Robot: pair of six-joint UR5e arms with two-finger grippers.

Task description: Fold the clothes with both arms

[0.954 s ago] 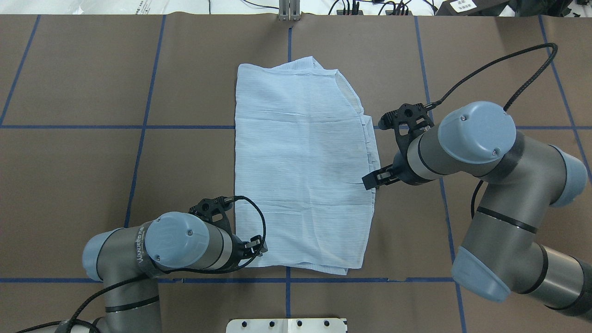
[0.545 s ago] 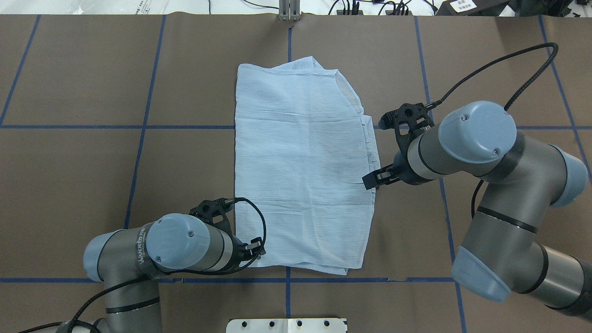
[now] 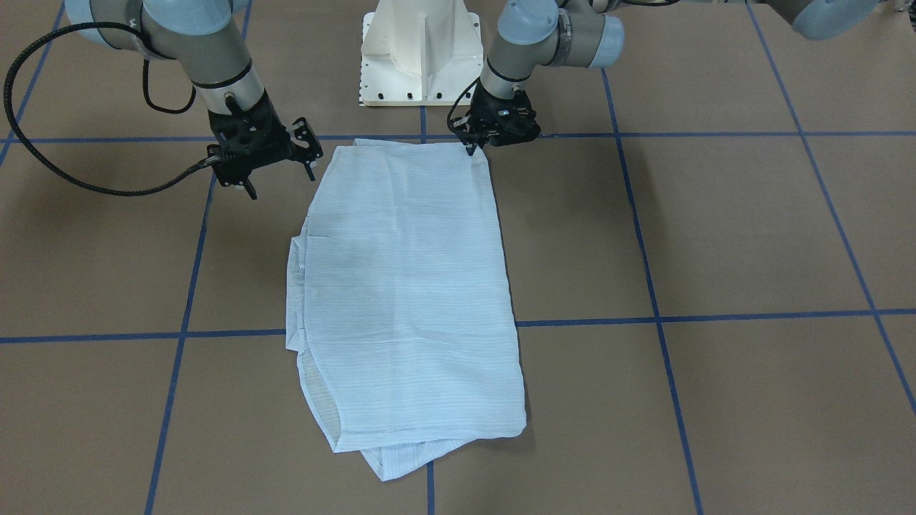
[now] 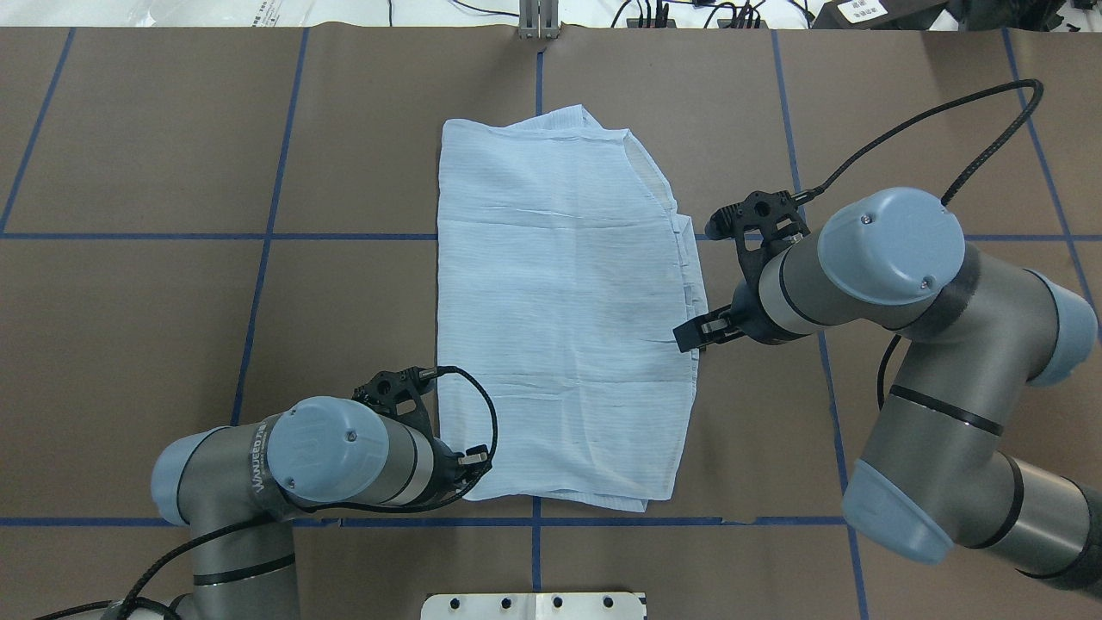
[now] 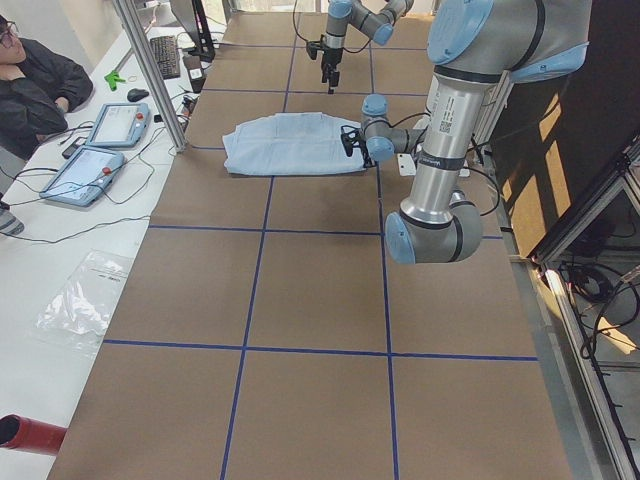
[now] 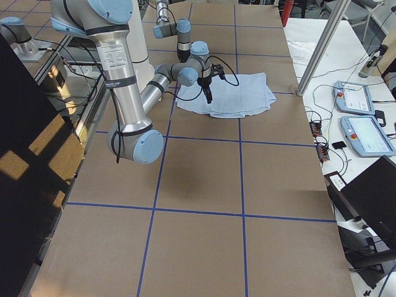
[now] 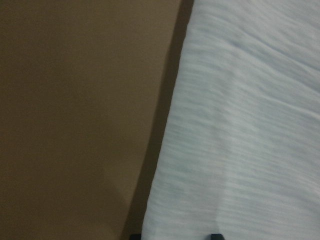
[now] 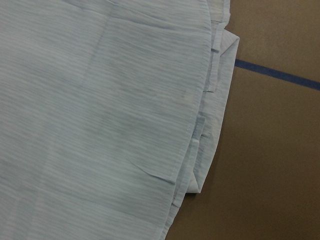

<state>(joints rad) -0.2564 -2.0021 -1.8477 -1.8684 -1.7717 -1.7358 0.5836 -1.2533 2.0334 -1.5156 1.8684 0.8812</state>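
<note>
shirt [image 4: 560, 319]: flat in the middle of the desk [image 4: 172, 344], already a long folded panel, layered edges peeking out on its right | left gripper [image 3: 474, 147]: down at the near-left corner, jaws slightly apart astride the hem, nothing pinched, looks poised to grab | right gripper [image 4: 696, 335]: spread, empty, just beside the right edge, probably lining up the matching hold

A robotics lab: two robot arms [image 4: 895, 258] on a white pedestal [image 3: 418, 50] work over a brown bench [image 4: 129, 344] gridded with blue tape [image 4: 258, 236]. Teach pendants [image 6: 365, 135] lie on a side table [image 5: 30, 262] beside an aluminium post [image 5: 150, 70] and a seated person [image 5: 35, 85].
</note>
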